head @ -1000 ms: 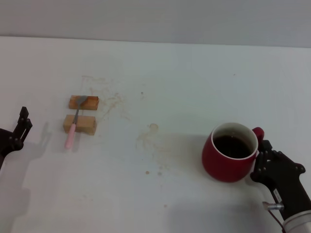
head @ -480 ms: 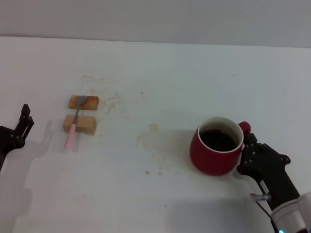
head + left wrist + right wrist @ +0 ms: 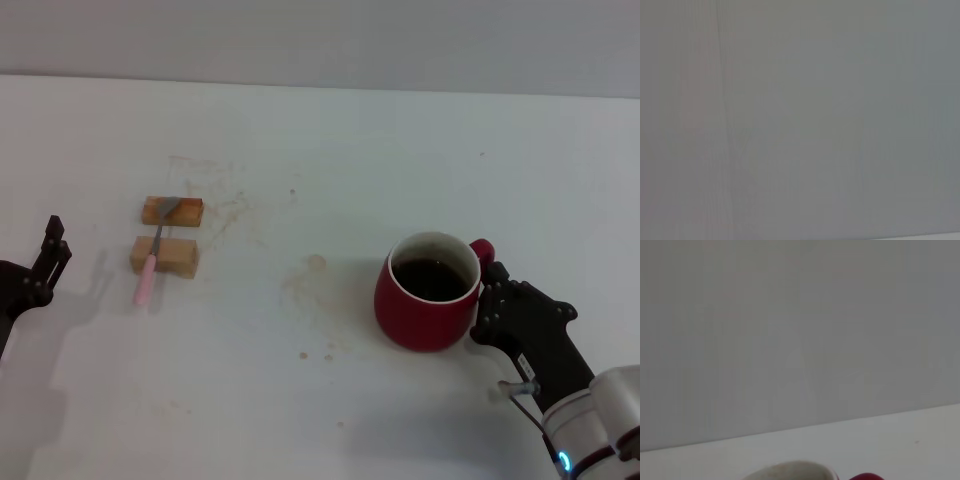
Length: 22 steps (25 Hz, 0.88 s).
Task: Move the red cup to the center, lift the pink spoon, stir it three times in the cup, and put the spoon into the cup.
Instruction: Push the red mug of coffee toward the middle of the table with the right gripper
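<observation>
The right gripper [image 3: 487, 297] is at the handle side of the red cup [image 3: 428, 291], pressed up against it on the right half of the worktop [image 3: 330, 150]; from here I cannot tell whether its fingers are clamped on the handle or only nudging it, as the black body hides them. The cup stands upright with dark liquid well below its rim, a little right of the middle, next to a patch of faint brown stains [image 3: 312, 290]. To finish this step well I would slide it slowly and level toward the stained patch, with the base flat on the worktop so the drink does not slop, and stop short of the spoon's side. The pink spoon [image 3: 152, 254] lies well apart on the left, resting across two wooden blocks [image 3: 167, 234] with its pale handle hanging off the nearer one. The left gripper [image 3: 44, 262] waits at the left edge, fingers fully open and holding nothing.
</observation>
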Motion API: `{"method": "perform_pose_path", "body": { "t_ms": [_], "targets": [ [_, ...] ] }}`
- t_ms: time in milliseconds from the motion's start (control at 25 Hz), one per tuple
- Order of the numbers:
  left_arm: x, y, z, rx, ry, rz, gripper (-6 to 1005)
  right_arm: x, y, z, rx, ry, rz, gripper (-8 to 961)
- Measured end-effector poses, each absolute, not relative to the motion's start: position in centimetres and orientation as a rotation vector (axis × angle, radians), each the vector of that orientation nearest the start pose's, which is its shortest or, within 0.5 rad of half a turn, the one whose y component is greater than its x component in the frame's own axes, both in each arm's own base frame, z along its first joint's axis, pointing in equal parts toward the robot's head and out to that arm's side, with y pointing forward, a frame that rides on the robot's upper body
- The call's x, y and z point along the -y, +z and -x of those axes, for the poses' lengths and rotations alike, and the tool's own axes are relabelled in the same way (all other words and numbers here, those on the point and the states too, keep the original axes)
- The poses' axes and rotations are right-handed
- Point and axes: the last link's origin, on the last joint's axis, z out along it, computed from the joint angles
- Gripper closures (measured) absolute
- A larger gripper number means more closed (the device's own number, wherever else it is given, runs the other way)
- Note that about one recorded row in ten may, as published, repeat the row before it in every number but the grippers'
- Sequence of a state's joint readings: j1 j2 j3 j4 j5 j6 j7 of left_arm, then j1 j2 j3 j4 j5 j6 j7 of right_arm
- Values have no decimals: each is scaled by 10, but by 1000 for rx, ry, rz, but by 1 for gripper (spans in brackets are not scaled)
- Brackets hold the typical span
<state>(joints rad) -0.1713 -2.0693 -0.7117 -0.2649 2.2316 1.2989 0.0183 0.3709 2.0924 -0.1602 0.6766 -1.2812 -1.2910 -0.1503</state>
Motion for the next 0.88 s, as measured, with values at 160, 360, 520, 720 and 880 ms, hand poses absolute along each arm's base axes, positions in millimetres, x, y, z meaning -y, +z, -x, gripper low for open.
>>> {"method": "perform_pose_path", "body": {
  "t_ms": [160, 360, 520, 720, 880],
  "targets": [
    [-245, -21, 361, 497, -587, 1566, 194, -226, -121, -278, -870, 739, 1712, 953],
    [-245, -21, 360, 495, -587, 1567, 194, -215, -117, -288, -890, 727, 1660, 952],
    [-245, -21, 360, 495, -589, 1567, 194, -211, -116, -291, -898, 718, 1649, 953],
    [-246, -22, 358, 491, -594, 1569, 194, -211, -117, -290, -903, 717, 1654, 953],
    [-246, -22, 358, 492, -596, 1568, 194, -214, -118, -288, -899, 725, 1660, 952]
  ]
}}
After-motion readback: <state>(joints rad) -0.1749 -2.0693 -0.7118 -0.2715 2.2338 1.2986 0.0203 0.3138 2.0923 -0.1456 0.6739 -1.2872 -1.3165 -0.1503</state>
